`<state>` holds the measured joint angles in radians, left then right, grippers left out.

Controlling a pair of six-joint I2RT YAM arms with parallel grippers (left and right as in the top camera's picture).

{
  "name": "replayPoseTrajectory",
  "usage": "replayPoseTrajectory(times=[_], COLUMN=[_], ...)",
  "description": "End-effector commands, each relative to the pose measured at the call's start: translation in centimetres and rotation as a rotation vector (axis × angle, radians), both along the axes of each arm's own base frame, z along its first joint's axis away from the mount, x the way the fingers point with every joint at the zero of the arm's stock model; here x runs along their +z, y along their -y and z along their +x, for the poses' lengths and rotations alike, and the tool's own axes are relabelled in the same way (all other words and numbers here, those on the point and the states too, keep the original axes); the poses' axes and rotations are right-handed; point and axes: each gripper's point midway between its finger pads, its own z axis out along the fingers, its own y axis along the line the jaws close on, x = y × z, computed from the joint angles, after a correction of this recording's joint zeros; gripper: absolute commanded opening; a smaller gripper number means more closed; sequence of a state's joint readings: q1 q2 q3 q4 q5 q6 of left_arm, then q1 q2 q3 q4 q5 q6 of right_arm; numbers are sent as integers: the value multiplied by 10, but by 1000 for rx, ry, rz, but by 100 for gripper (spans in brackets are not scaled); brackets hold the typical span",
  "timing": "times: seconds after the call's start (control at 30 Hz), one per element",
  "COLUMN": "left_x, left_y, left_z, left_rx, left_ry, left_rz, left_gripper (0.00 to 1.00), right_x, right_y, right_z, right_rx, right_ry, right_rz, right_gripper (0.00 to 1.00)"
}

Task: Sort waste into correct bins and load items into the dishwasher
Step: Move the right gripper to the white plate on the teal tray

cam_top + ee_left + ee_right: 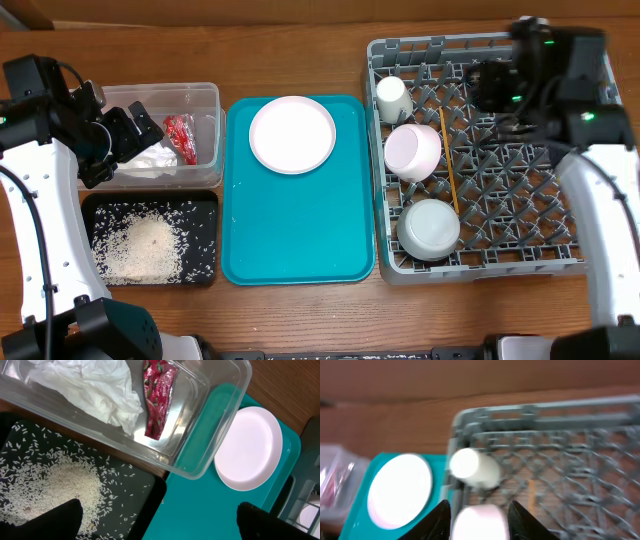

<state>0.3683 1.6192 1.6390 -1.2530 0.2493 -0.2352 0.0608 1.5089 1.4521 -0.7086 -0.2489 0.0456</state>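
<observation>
Left pincer (160, 510) is spread wide above clear tub (160, 90) containing red wrapper (181, 138) and tissue (150, 160). Right pincer (480, 520) is partly spread, empty, over grey rack (520, 200); pink plate (292, 134) is seated on teal tray (300, 230).

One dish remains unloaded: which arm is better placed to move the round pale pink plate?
Probably right: it hangs over the grey plastic dish rack, where the round pale pink plate must go.
</observation>
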Motion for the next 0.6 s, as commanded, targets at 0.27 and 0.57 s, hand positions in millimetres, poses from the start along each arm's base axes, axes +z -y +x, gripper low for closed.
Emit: replayPoseTrajectory(times=[0.27,0.57], left_x=[10,10], left_y=[1,1], left_z=[1,1], left_rx=[-13,-13], left_ry=[27,27], left_rz=[20,20], left_gripper=[100,100], right_x=[-50,-134], right_y=[-187,-244], right_z=[-38,-33], right_rx=[339,437], right_ry=[49,-20], right_rz=[-307,-352], right_gripper=[49,56])
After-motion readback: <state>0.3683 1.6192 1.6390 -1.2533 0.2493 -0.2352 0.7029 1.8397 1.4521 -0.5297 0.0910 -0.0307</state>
